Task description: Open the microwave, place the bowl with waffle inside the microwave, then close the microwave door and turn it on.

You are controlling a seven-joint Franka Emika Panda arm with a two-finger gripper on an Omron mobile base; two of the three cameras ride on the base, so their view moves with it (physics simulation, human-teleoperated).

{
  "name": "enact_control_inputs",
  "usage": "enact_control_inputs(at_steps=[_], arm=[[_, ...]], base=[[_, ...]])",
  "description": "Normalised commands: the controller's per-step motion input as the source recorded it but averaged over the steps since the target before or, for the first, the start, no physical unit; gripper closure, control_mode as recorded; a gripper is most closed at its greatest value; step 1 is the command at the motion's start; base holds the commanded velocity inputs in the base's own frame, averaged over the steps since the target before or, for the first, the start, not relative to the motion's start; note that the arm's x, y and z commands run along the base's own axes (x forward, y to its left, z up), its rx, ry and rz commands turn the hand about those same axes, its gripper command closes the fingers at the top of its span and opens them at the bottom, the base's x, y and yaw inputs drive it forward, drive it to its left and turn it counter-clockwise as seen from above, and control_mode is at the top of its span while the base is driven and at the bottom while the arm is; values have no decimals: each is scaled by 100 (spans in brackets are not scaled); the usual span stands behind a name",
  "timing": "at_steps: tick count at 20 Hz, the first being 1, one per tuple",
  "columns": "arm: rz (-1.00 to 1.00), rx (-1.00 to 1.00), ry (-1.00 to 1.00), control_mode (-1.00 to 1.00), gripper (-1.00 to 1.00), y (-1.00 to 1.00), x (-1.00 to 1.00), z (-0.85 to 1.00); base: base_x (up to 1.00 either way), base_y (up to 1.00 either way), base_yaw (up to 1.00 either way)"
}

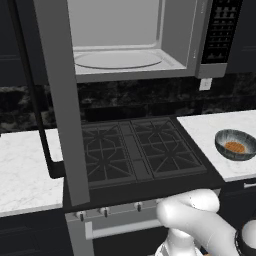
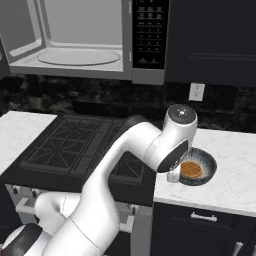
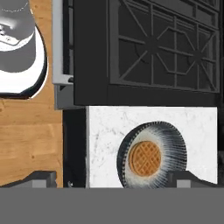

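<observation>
The microwave (image 1: 120,55) hangs open above the stove, showing its pale cavity and glass turntable (image 2: 80,56). The microwave door (image 1: 60,100) stands swung out to the left, its dark bar handle (image 1: 37,105) on the far side. The bowl (image 2: 200,169) sits on the white counter right of the stove, with the round waffle (image 2: 190,169) lying inside it. My gripper (image 3: 114,180) hovers open above it. In the hand view the bowl (image 3: 153,155) and waffle (image 3: 145,158) lie between the two fingertips (image 3: 188,178), closer to the right one. Nothing is held.
A black gas stove (image 1: 135,150) fills the middle under the microwave. White marble counters lie on the left (image 1: 25,170) and right (image 2: 235,165). The black button panel (image 2: 150,32) is at the microwave's right. A wall outlet (image 2: 196,91) sits behind the bowl.
</observation>
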Motion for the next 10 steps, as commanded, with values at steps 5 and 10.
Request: enact_control_inputs(at_steps=[5, 10], arm=[[7, -1, 0, -100, -100, -6, 19, -73], [-4, -6, -3, -100, -100, 0, 2, -68]], base=[[0, 0, 0], [0, 0, 0]])
